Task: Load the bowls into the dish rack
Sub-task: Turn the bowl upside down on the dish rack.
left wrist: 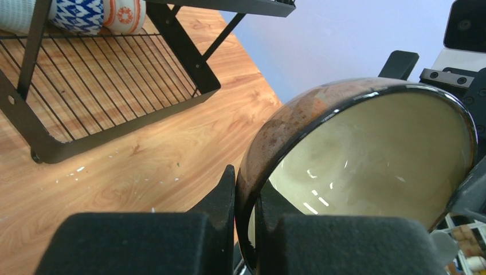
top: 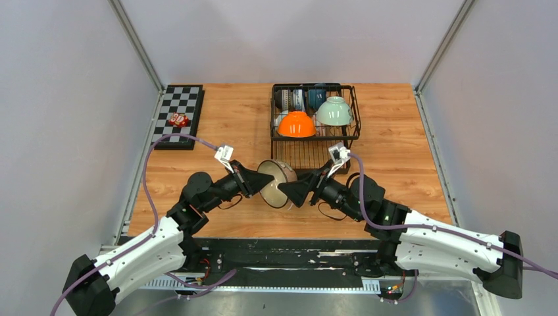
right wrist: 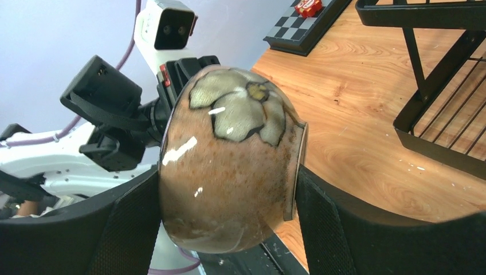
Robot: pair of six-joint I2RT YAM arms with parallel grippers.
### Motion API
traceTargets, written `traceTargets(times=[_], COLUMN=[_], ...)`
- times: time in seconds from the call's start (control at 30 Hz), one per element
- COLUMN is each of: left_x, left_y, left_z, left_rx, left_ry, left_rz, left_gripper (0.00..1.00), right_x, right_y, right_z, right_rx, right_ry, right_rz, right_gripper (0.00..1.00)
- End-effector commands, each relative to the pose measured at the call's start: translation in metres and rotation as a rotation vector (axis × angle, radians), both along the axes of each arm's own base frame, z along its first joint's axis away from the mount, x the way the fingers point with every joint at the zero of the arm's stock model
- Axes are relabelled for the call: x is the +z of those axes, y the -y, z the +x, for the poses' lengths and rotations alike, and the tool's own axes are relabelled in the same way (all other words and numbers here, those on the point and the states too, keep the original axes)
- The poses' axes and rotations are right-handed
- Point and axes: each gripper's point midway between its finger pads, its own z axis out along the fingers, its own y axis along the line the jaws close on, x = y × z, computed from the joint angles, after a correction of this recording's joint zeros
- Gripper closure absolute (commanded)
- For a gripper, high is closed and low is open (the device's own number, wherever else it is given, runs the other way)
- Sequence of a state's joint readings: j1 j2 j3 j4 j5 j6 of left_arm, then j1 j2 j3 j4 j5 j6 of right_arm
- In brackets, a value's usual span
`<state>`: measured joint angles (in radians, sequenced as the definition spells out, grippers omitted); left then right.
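A cream, dark-rimmed bowl (top: 276,184) with a brown flowered outside hangs on its side above the table, between both grippers. My left gripper (top: 265,179) is shut on its rim, one finger inside and one outside (left wrist: 245,200). My right gripper (top: 293,191) spans the bowl (right wrist: 229,172) from rim to foot, fingers against both ends. The black wire dish rack (top: 273,112) stands behind. It holds an orange bowl (top: 296,124) and a pale green bowl (top: 333,110) upside down, and patterned bowls (top: 316,97) at the back. The rack's lower shelf (left wrist: 126,130) lies just beyond the held bowl (left wrist: 367,154).
A black-and-white checkerboard (top: 177,115) with a small red object (top: 178,119) lies at the back left. Grey walls close in the wooden table (top: 408,164) on three sides. The rack's corner post (right wrist: 424,143) is close on the right.
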<state>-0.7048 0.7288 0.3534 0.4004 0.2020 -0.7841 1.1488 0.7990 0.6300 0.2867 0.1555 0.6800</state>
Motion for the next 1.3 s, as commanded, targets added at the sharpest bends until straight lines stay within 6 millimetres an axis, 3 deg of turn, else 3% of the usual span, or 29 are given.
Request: traceTargets(times=[0.0, 0.13, 0.37, 0.93, 1.27], left_x=[0.043, 0.044, 0.046, 0.068, 0.083], left_y=[-0.009, -0.008, -0.007, -0.003, -0.003], left_z=[0.015, 0.014, 0.016, 0.013, 0.012], left_rx=[0.089, 0.083, 0.079, 0.045, 0.029], left_ry=[0.067, 0.090, 0.134, 0.231, 0.304], left_rz=[-0.087, -0.069, -0.010, -0.022, 0.040], left_gripper=[1.00, 1.00, 1.00, 1.00, 1.00], right_x=[0.016, 0.012, 0.009, 0.022, 0.029], right_y=[-0.006, -0.004, -0.001, -0.013, -0.009], right_z=[-0.028, -0.029, -0.031, -0.036, -0.037], right_rx=[0.150, 0.151, 0.154, 0.203, 0.204], right_ry=[0.040, 0.033, 0.028, 0.037, 0.057], right_rz=[0.023, 0.002, -0.018, 0.023, 0.035], right_gripper=[0.18, 0.07, 0.00, 0.04, 0.09])
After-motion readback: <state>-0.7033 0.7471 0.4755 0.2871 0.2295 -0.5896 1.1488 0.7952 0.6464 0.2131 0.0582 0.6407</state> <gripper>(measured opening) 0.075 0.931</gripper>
